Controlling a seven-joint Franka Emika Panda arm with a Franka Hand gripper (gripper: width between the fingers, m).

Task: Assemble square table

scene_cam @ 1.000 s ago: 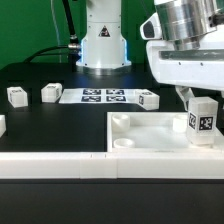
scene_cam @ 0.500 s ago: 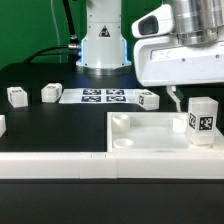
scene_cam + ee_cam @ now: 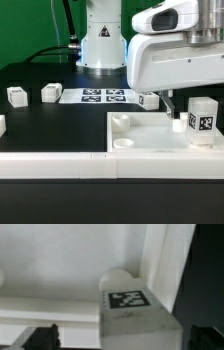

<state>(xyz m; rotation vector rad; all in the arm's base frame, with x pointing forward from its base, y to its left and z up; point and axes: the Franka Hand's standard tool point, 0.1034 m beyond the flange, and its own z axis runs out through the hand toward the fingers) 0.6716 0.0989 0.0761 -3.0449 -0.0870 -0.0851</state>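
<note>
My hand [image 3: 125, 338] is wide open and holds nothing. It hangs over the square slab [image 3: 140, 137], a smooth white plastic plate with a raised rim and round corner holes. A blocky white tagged leg [image 3: 203, 117] stands upright in one corner hole of the slab. A loose leg [image 3: 148, 99] sits just behind the slab on the black tabletop [image 3: 60, 125].

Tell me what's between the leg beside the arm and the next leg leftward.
The marker board, flat between arm-side leg and next leg, in the exterior view.
</note>
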